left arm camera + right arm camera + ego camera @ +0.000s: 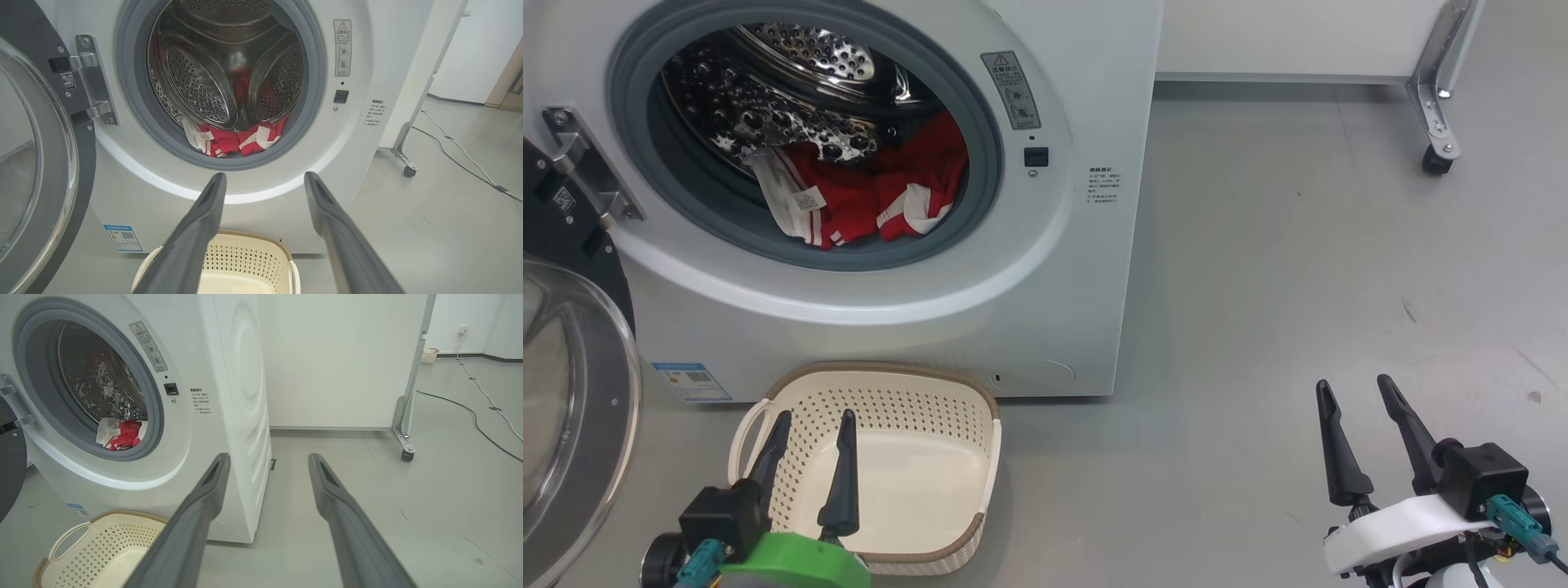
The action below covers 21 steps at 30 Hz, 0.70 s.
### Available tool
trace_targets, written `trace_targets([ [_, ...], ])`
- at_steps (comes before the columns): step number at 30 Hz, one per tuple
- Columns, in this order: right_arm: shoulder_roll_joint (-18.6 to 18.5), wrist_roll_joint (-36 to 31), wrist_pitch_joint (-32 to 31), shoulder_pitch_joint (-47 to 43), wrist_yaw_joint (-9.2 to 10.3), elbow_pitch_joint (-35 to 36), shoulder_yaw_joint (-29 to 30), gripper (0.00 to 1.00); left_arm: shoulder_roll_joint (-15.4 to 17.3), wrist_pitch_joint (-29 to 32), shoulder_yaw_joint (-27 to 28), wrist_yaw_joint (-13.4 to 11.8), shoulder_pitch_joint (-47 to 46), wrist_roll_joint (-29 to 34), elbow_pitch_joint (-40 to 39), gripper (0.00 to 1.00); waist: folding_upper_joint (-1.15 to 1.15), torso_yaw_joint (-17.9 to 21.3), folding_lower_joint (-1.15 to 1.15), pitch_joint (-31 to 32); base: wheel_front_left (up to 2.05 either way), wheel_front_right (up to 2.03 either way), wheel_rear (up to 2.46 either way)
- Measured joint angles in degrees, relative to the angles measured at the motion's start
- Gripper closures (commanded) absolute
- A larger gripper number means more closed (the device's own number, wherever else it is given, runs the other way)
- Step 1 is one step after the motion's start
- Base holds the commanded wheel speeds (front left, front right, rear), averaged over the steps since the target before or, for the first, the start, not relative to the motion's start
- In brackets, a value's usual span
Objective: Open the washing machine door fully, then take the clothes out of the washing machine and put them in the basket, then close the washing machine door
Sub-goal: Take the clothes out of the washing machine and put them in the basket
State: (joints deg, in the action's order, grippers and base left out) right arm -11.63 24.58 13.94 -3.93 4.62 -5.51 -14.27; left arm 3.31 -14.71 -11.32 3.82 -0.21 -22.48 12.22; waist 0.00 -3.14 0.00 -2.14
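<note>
Washer (1029, 269) front-on, drum exposed. Door (572, 392) swung wide at left, so the opening step looks done. Basket (890, 371) on floor just before washer, nothing in it. Clothes (882, 196) heaped at drum's front lip. Left gripper (816, 414) over basket, jaws apart, holding nothing; right gripper (1353, 381) off to the side, likewise spread. Unloading not begun. Next: reach into drum, pinch the fabric.

A grey warning sticker (342, 48) with a triangle sign is sitting right of the opening on the washing machine (135, 192). The printed lines (372, 113) beside it are showing too small to read. Low on the front a blue label (122, 238) is carrying a QR code, and a QR sticker (68, 80) is sitting on the washing machine door (86, 163).
</note>
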Motion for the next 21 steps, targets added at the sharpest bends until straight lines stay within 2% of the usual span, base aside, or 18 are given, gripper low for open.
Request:
trace_targets([
  [8, 0.05, 0.0, -0.01, 0.34, -0.02, 1.34, -0.44, 0.0, 1.43, 0.55, 0.64, -1.16, -0.31, 1.01, -1.18, 0.0, 0.0, 1.23, 0.0, -3.64, 0.0, 0.0, 0.0],
  [12, 0.3, 0.0, -0.01, 1.28, -0.41, 1.89, -0.87, 0.0, 1.92, 1.3, 2.08, -2.56, -2.22, 1.67, -1.68, 0.0, 0.0, 2.16, 0.0, -6.06, 0.0, 0.0, 0.0],
  [18, 0.66, -0.09, -0.01, 3.25, -1.02, 2.4, -1.72, 0.0, 4.33, 4.39, 2.24, -3.18, -7.21, 3.99, -2.33, 0.0, 0.0, 4.03, 0.0, -10.22, 0.0, 0.0, 0.0],
  [21, 0.88, -0.13, -0.01, 4.71, -1.63, 2.72, -2.46, 0.0, 5.88, 6.2, 2.94, -4.47, -10.43, 4.72, -2.97, 0.0, 0.0, 5.23, 0.0, -12.37, 0.0, 0.0, 0.0],
])
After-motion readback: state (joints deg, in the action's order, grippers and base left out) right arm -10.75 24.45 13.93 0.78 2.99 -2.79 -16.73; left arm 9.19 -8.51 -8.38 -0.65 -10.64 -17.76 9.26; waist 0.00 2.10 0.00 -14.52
